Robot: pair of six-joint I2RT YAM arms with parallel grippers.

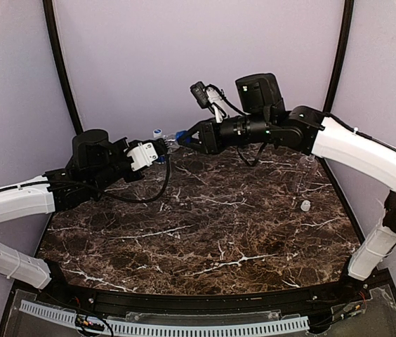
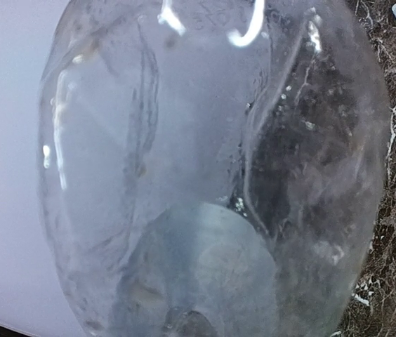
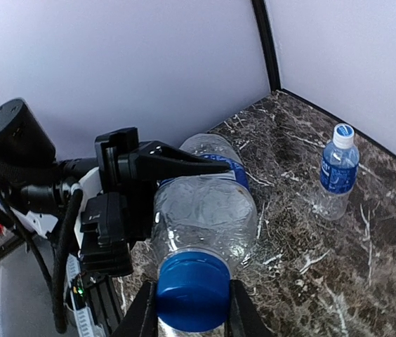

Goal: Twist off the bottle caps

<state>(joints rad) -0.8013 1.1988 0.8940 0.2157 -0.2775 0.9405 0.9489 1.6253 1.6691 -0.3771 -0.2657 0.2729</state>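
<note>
Dark marble counter and lavender walls form the work cell.

**Cap in hand.** At the lower centre of the right wrist view, nearest the camera, the dark blue cap sits between the two fingers of the right tool. The tool is closed on the cap, with one finger against each side. The cap is small, rigid and smooth, so it is likely to slip under torque. Judged best grip: squarely across its diameter, as shown.

**Bottle.** Directly behind the cap, the Pepsi bottle lies horizontal with its neck toward the right tool. It appears to be raised off the counter. The wall is thin and clear and the bottle looks empty, so expect it to be light and to dent under pressure. The left tool is closed around the body near the blue label. In the left wrist view the clear plastic fills the frame.

**Other items.** A white cap lies loose on the counter at the right of the top view. It is judged already removed. Farthest off, at the upper right of the right wrist view, the water bottle stands upright with its pale cap on, well apart from both tools.
</note>
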